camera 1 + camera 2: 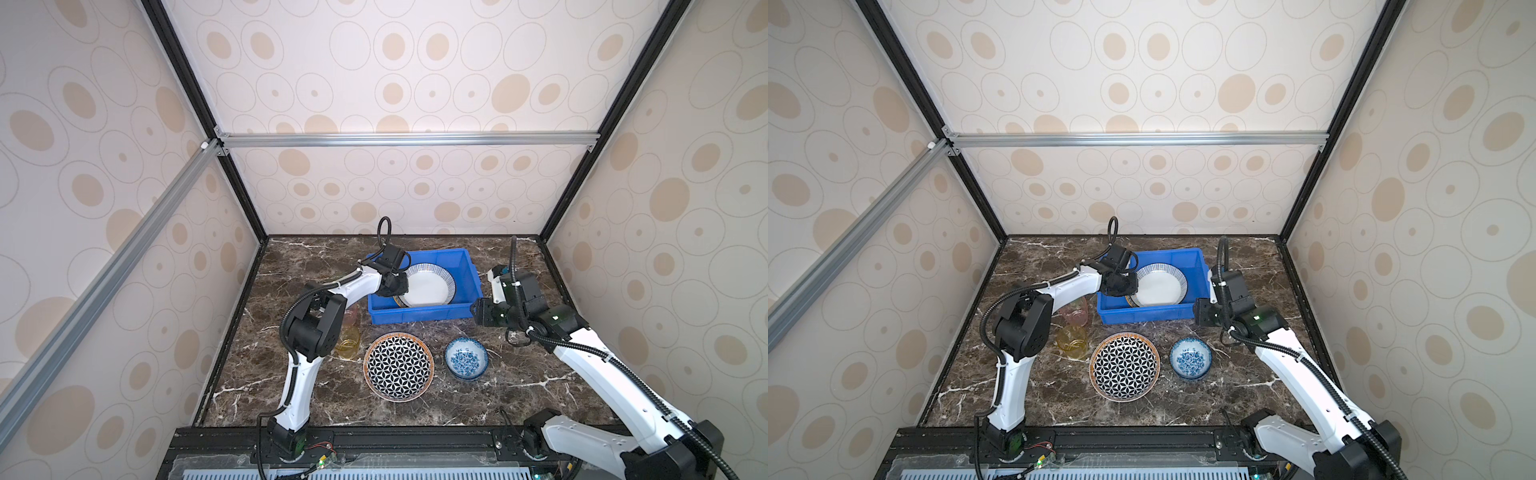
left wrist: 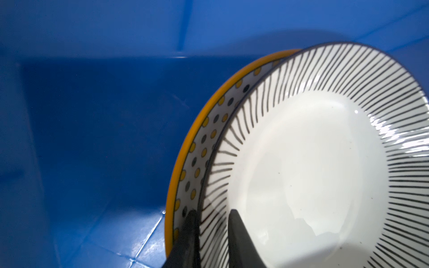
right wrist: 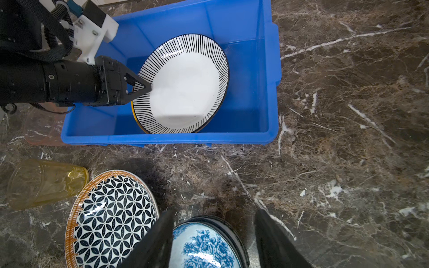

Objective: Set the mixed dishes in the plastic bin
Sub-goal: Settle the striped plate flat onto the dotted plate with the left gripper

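nearest on the dark marble surface (image 1: pixel 519 374) four dishes wait outside the bin: the black-white geometric plate (image 1: pixel 398 366), the blue-floral bowl (image 1: pixel 465 357) just beside it, and the yellow cup (image 1: pixel 348 343) lying on its side with the pink cup (image 1: pixel 1074 309) behind it, partly hidden by the left arm. the right hand (image 3: pixel 213 215) hangs above the bowl with its jaws wide apart and nothing between them.

farther back, the blue plastic bin (image 1: pixel 419 316) holds two plates: the striped plate (image 1: pixel 428 286) lies on the dotted plate (image 2: pixel 199 148), both tilted and close to the bin's near wall. the left hand (image 2: pixel 213 210) is inside the bin with one finger on each side of the striped plate's rim, and i cannot tell whether it pinches the rim or has let go.

so two dishes look placed and at least four are left, roughly a third done.

no brand, label or writing can be read anywhere.
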Robot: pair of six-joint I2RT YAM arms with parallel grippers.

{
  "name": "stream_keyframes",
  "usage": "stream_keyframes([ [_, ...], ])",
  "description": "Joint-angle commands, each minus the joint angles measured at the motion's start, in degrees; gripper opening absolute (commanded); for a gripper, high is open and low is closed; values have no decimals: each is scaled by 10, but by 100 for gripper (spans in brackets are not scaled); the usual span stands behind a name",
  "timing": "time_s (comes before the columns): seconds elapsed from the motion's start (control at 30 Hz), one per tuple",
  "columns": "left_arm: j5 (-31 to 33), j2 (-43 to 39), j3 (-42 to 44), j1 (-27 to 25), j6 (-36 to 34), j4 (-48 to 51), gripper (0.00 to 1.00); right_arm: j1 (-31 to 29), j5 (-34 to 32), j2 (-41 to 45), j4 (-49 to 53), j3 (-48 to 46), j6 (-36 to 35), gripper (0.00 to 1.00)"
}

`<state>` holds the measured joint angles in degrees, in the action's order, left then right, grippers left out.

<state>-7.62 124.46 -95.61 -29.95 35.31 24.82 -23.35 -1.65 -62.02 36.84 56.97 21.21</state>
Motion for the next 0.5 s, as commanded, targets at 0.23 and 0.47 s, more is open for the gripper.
stream_keyframes([
  [0.23,21,-8,-49,1,-27,56,26,3,-4,26,11,-14,5,59],
  [0.47,40,5,-79,0,-32,93,26,3,-8,36,16,-17,4,59],
])
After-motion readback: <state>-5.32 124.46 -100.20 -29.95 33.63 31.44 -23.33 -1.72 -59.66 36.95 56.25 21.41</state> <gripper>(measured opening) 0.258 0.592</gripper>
